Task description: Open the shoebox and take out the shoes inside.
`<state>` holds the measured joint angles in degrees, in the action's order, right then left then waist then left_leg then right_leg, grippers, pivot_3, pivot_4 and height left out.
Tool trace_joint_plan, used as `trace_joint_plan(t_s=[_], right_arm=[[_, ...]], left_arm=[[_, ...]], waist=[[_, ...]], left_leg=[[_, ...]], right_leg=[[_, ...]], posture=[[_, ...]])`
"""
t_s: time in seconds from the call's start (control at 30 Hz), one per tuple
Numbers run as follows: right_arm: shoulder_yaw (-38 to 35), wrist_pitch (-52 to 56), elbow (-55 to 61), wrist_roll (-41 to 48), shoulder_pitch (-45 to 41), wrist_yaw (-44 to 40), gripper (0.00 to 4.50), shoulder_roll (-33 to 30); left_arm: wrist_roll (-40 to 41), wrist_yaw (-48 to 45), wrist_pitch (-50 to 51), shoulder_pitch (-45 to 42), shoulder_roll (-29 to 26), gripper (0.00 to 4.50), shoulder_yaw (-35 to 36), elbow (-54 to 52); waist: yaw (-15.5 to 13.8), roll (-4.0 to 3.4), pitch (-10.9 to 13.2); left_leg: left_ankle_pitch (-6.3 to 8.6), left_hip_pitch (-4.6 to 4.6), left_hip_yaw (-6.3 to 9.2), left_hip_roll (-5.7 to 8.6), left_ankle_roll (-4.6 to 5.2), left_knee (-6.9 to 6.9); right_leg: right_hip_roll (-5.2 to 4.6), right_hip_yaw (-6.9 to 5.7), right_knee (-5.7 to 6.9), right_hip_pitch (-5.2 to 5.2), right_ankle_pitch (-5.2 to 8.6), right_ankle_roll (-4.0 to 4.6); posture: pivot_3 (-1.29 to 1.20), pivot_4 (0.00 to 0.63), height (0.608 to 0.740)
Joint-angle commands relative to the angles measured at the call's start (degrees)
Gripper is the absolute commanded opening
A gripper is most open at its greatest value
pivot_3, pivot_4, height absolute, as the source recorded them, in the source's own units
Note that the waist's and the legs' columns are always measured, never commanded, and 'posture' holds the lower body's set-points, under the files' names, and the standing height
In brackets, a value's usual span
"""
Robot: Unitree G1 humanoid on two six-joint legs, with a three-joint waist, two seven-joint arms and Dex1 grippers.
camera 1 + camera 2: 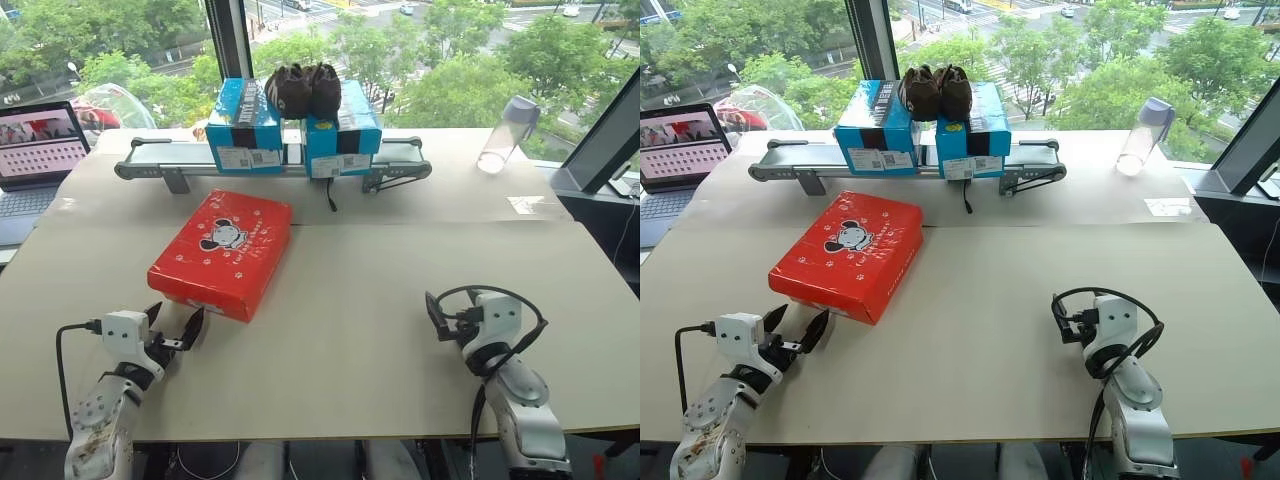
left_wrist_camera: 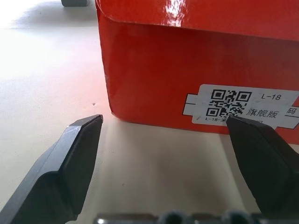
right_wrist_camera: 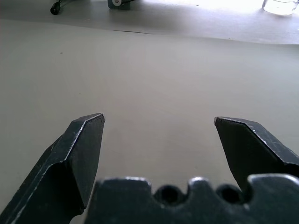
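Note:
The red shoebox (image 1: 222,253) lies flat on the table, left of centre, its lid with the cartoon mouse shut. The shoes are in plain view on the blue boxes. My left gripper (image 1: 175,322) is open and level just in front of the box's near end, a little apart from it. In the left wrist view the box's red end wall (image 2: 187,56) with a white QR label (image 2: 238,105) stands close behind the spread fingers (image 2: 74,158). My right gripper (image 1: 440,318) is open over bare table at the right, far from the box; nothing lies between its fingers (image 3: 79,154).
At the back a grey conveyor (image 1: 400,152) carries two blue boxes (image 1: 245,125) with dark brown fuzzy shoes (image 1: 303,90) on top. A laptop (image 1: 35,150) stands at the far left and a clear bottle (image 1: 507,133) at the back right. A window lies behind.

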<state>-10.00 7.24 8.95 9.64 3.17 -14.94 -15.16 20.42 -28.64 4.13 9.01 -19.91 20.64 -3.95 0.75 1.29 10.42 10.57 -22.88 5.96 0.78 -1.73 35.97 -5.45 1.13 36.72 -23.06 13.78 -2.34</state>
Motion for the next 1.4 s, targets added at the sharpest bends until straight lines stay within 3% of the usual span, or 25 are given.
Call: trace_joint_plan(t_s=[0.03,0.17,0.33,0.4,0.43,0.57,0.7,0.8,0.87,1.13,1.3,1.4], right_arm=[[-0.12,-0.36,1.55,0.19,-0.74,-0.53,4.43,-0.53],[0.85,2.50,2.81,2.49,-4.93,-5.49,4.43,-4.04],[1.79,5.96,1.61,5.37,-10.79,-12.62,4.43,-9.21],[2.29,7.50,0.94,6.48,-12.66,-15.32,4.50,-10.64],[2.60,8.60,0.45,7.25,-14.33,-16.99,4.22,-11.69],[3.66,11.03,-0.71,8.41,-18.40,-21.32,3.07,-14.36],[7.35,12.18,-2.17,7.37,-23.52,-24.35,1.72,-15.47],[10.19,13.21,-2.82,6.79,-26.02,-25.08,0.57,-14.47],[12.32,14.20,-4.04,5.91,-27.62,-24.59,0.05,-13.27],[20.11,13.98,-11.73,0.36,-34.19,-22.71,0.05,-6.24],[23.04,12.67,-16.44,-2.32,-37.18,-22.49,0.05,-2.40],[26.40,10.36,-23.44,-4.39,-39.76,-23.41,0.05,1.50]], left_arm=[[3.45,-3.75,3.33,1.48,-2.02,4.50,0.52,-0.17],[12.58,-12.09,4.04,4.33,-6.90,4.50,8.89,1.06],[15.17,-15.20,3.42,3.04,-14.25,4.50,16.49,5.53],[16.37,-16.29,3.98,1.91,-16.20,3.97,18.29,6.71],[16.38,-17.21,3.78,0.75,-17.99,3.83,19.11,8.00],[16.04,-19.42,3.14,-3.19,-22.72,2.36,20.38,11.80],[7.09,-21.15,-3.76,-9.74,-28.67,1.06,14.74,20.47],[2.35,-20.42,-8.78,-17.75,-29.47,0.01,10.23,29.44],[-1.07,-19.91,-12.78,-23.83,-29.36,0.00,7.01,36.01],[-11.35,-13.61,-21.75,-45.49,-25.18,0.00,-3.14,61.57],[-14.77,-14.73,-22.96,-51.07,-21.76,0.00,-7.39,68.98],[-20.56,-17.57,-31.50,-50.27,-19.36,0.00,-14.15,68.78]], waist=[[-0.01,0.00,0.00],[1.06,-0.02,0.01],[1.35,0.01,0.04],[1.00,0.01,0.05],[0.86,0.01,0.05],[0.44,0.05,0.10],[0.35,0.06,0.12],[0.17,0.01,0.15],[0.15,0.08,0.18],[0.29,0.17,0.21],[0.76,0.17,0.20],[1.11,0.18,0.20]], left_leg=[[0.00,0.00,0.00,0.00,0.00,0.00],[0.00,-0.01,-0.02,-0.05,0.00,-0.03],[0.00,-0.02,-0.03,-0.24,0.00,-0.03],[0.00,-0.02,-0.02,-0.29,0.00,-0.03],[0.00,-0.04,-0.02,-0.29,0.00,-0.03],[0.00,-0.14,-0.03,-0.28,0.00,-0.02],[0.00,-0.13,-0.03,-0.34,0.00,-0.06],[0.00,-0.08,-0.04,-0.37,0.00,-0.09],[0.00,-0.09,-0.04,-0.39,0.00,-0.08],[-0.03,-0.21,-0.04,-0.37,-0.03,-0.07],[-0.04,-0.23,-0.04,-0.34,-0.04,-0.05],[-0.04,-0.29,-0.04,-0.33,-0.03,-0.07]], right_leg=[[0.00,0.00,0.00,0.00,0.00,0.00],[0.01,0.02,0.00,-0.07,0.13,0.22],[0.17,-0.08,0.02,-0.09,0.22,0.42],[0.19,-0.13,0.02,-0.08,0.26,0.48],[0.18,-0.14,0.00,-0.09,0.27,0.49],[0.20,-0.15,-0.02,-0.16,0.12,0.26],[0.26,-0.19,0.00,-0.21,0.09,0.23],[0.29,-0.21,0.02,-0.18,0.07,0.26],[0.33,-0.23,0.03,-0.20,0.04,0.22],[0.37,-0.23,0.04,-0.30,-0.09,0.16],[0.37,-0.22,0.13,-0.34,-0.11,0.13],[0.36,-0.21,0.18,-0.43,-0.12,0.14]], posture=[[0.00,0.150,0.740],[0.00,0.150,0.740],[0.00,0.150,0.740],[0.00,0.150,0.740],[0.00,0.150,0.740],[0.00,0.150,0.740],[0.00,0.150,0.740],[0.00,0.150,0.740],[0.00,0.150,0.740],[0.00,0.150,0.740],[0.00,0.150,0.740],[0.00,0.150,0.740]])
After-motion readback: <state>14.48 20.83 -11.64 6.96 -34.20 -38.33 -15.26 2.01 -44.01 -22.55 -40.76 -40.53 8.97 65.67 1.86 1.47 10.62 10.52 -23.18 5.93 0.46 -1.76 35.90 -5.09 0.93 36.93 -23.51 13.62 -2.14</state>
